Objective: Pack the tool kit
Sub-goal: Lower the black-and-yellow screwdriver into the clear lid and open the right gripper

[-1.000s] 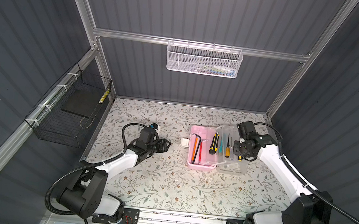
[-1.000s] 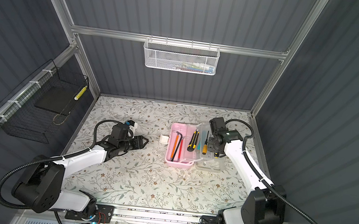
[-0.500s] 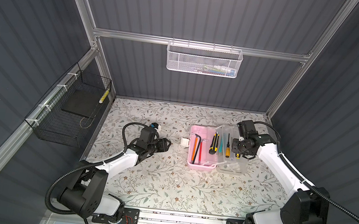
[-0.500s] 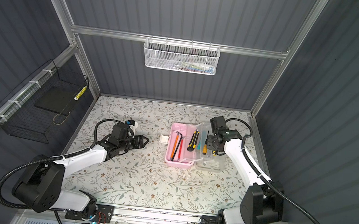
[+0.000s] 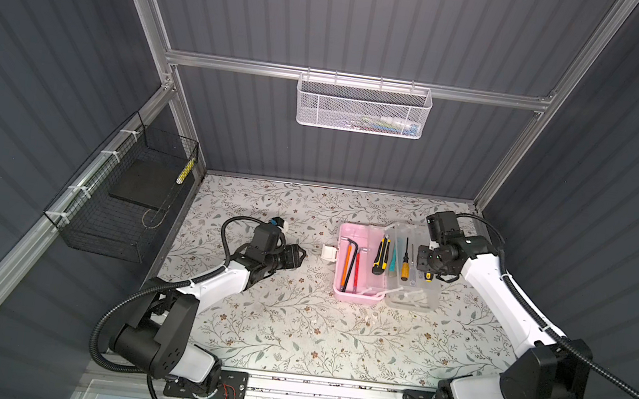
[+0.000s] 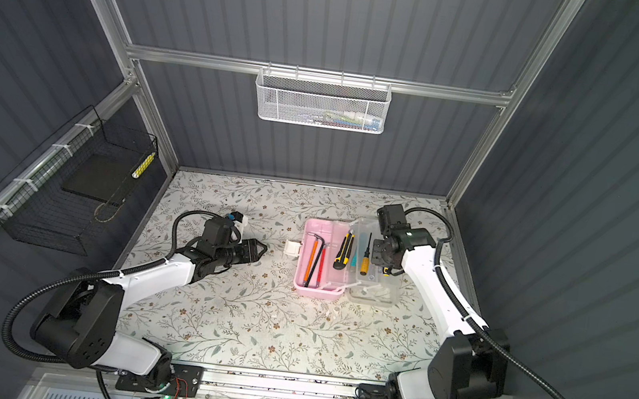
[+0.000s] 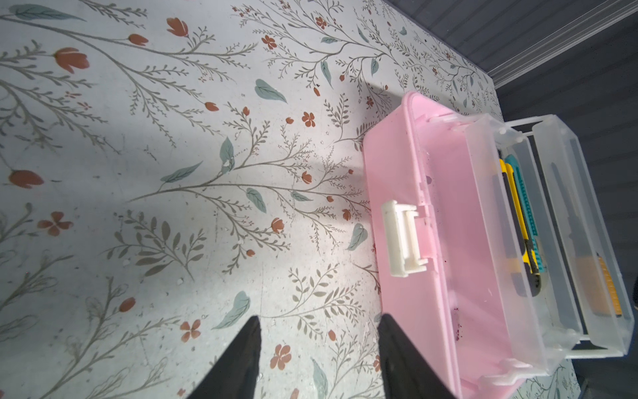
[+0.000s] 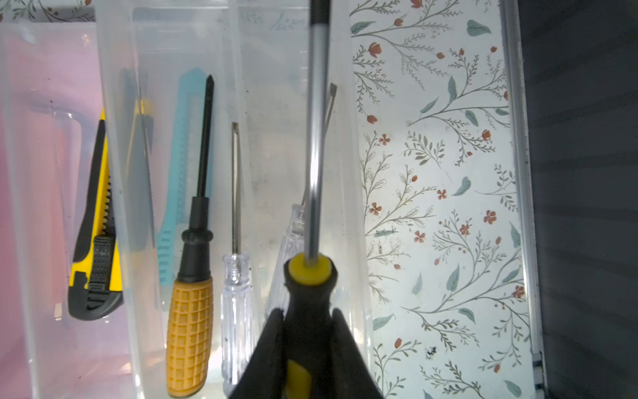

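The tool kit lies open at mid-table: a pink base with a white latch and clear trays folded out to its right. Hex keys lie in the base. A yellow utility knife, a teal one, an orange-handled screwdriver and a clear-handled one lie in the trays. My right gripper is shut on a black-and-yellow screwdriver above the outer tray's right side. My left gripper is open and empty, low over the table left of the latch.
A white mesh basket hangs on the back wall and a black wire basket on the left wall. The table's metal edge rail and the dark wall run just to the right of the trays.
The right arm has shifted slightly over the trays with the screwdriver still in its grip. The left arm has moved slightly to the right.
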Available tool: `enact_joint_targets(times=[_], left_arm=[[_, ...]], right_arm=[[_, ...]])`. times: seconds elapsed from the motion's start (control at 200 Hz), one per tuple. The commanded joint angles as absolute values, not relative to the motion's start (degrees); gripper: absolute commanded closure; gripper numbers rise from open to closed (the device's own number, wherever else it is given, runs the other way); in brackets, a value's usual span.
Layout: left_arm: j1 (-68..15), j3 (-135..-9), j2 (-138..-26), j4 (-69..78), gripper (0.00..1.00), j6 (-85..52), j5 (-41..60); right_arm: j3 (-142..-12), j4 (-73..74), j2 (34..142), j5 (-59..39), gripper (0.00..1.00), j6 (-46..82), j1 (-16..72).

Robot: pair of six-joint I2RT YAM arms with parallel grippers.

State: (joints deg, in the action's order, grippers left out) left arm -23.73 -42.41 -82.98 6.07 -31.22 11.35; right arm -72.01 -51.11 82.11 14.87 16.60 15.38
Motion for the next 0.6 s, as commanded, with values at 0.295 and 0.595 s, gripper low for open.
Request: enact_joint_targets(times=[0.295, 0.595], left_arm=[[-24.07, -46.39, -85.94, 6.05, 0.44, -30.32, 12.07], [-24.08, -48.97, -87.48, 6.66, 0.44, -30.61, 11.89]], right_arm=[[-71.32, -51.26, 84.34, 15.46, 0.89, 16.78, 13.10], [-69.37, -48.61, 85.12, 14.94, 0.63, 17.93, 12.24]])
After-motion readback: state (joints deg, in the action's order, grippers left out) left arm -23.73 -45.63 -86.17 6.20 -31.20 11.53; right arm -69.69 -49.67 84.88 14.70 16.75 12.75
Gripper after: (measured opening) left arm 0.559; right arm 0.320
